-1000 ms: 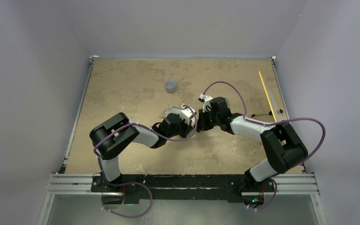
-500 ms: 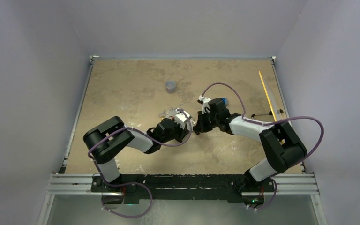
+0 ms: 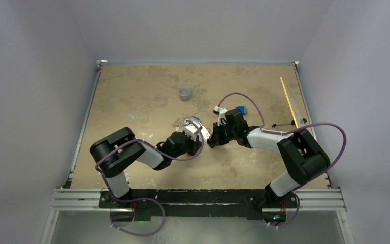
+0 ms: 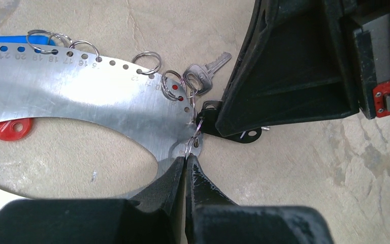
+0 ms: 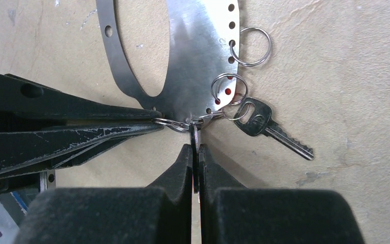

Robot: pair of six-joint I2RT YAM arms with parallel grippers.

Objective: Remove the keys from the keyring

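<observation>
Though seemingly stained, tan tabletop (image 3: pixel 132 91), lilac walls (image 3: pixel 30 76).

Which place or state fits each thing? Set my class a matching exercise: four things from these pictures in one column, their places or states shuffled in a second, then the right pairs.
Things
1. left gripper
2. silver key
3. red tag
4. grey cup

Places or states
A. stands alone on the far part of the table
B. shut on the end of the keyring
C. lies flat beside the keyring, linked to it by a split ring
D. peeks out at the keyring's edge

Pairs: 1-B, 2-C, 3-D, 4-A
</observation>
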